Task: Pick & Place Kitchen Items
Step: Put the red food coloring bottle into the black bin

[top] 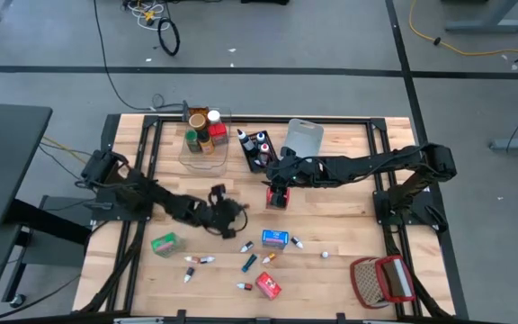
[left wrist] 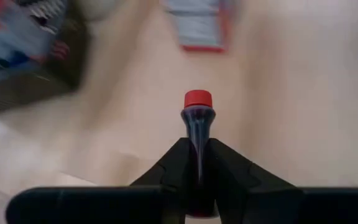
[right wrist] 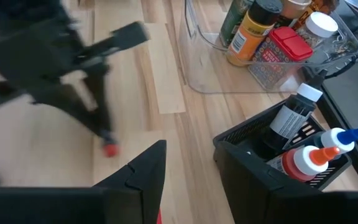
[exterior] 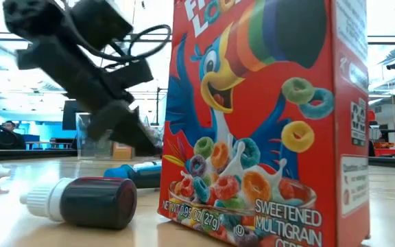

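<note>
My left gripper (left wrist: 197, 146) is over the table's middle (top: 227, 225), shut on a small dark food-colouring tube with a red cap (left wrist: 197, 99). My right gripper (top: 278, 191) is open and stands over a small red item (top: 279, 201) just near of the black bin; only a red sliver (right wrist: 159, 216) shows beside one finger, and I cannot tell if it touches. A green box (top: 163, 243), a blue box (top: 274, 238), a red cereal box (top: 268, 286) and several tiny tubes are on the near half of the table. My left gripper pinches the tube between its two fingers by the dark body below the neck (left wrist: 197, 140). The neck and red cap stick out past the fingertips. The fingers slant down toward the table, cap end lowest (right wrist: 109, 149). The tube looks lifted off the wood.
At the far edge stand a clear bin (top: 207, 139) with jars and bottles, a black bin (top: 257, 151) with small bottles and a grey-blue bin (top: 302, 137). A red-and-white wire basket (top: 383, 279) sits at the near right corner. A small white-tipped tube lies just right of the blue box.
</note>
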Robot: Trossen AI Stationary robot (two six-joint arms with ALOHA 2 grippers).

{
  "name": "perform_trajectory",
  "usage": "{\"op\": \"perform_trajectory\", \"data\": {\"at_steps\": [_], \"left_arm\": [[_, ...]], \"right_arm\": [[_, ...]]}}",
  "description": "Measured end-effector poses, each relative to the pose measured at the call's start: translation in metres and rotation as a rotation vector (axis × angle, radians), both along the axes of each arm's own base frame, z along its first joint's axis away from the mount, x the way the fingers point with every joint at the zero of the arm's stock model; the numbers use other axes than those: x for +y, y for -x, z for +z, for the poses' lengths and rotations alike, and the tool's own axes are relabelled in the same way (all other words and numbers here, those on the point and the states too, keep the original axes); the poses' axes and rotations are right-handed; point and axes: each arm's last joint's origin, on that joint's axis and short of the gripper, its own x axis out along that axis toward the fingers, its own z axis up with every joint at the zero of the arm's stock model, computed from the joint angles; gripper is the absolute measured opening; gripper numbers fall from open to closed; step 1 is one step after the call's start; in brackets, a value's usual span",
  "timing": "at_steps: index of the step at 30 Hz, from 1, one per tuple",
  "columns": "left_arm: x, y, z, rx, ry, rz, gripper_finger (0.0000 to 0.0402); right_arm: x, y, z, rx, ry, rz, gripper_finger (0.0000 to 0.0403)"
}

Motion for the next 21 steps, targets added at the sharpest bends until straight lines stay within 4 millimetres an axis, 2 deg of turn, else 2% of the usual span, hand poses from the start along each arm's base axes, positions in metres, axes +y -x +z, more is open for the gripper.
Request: {"op": "perform_trajectory", "data": {"at_steps": [8,12,15,21], "left_arm": [[0.057,-0.038,0.036,-0.064,-0.194,0.070,0.0051],[0.087,-0.048,0.049,-0.029,-0.267,0.072,0.0052],[0.110,-0.050,0.054,-0.028,-0.248,0.039,0.0056],[0.150,-0.045,0.054,-0.075,-0.084,-0.053,0.0058]], "right_arm": [[0.000,0.000,0.000,0.006,0.020,0.015,0.0155],[0.000,0.002,0.001,0.018,0.023,0.016,0.0155],[0.000,0.006,0.003,0.032,0.018,0.011,0.0155],[-0.001,0.006,0.005,0.035,0.059,0.044,0.0155]]}}
